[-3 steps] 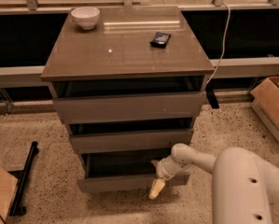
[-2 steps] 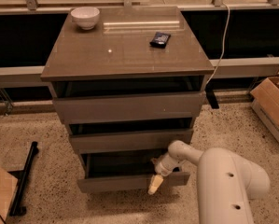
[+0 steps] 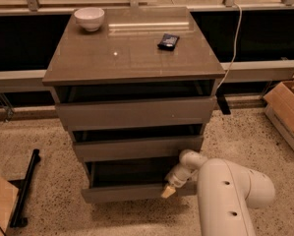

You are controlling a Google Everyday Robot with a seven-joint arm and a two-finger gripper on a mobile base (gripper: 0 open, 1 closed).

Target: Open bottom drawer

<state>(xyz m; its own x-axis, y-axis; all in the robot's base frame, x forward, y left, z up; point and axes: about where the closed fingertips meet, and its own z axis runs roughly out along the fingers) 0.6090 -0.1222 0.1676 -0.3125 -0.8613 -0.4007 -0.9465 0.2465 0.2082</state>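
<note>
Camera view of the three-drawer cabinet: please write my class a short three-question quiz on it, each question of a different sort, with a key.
1. True or false: the gripper is at the top drawer's front.
2. Multiple choice: what stands at the back left of the cabinet top? A) a white bowl B) a mug C) a bottle
3. Fill in: the gripper is at the ___ end, as pictured, of the bottom drawer front.

Key: 1 false, it is at the bottom drawer; 2 A; 3 right.
</note>
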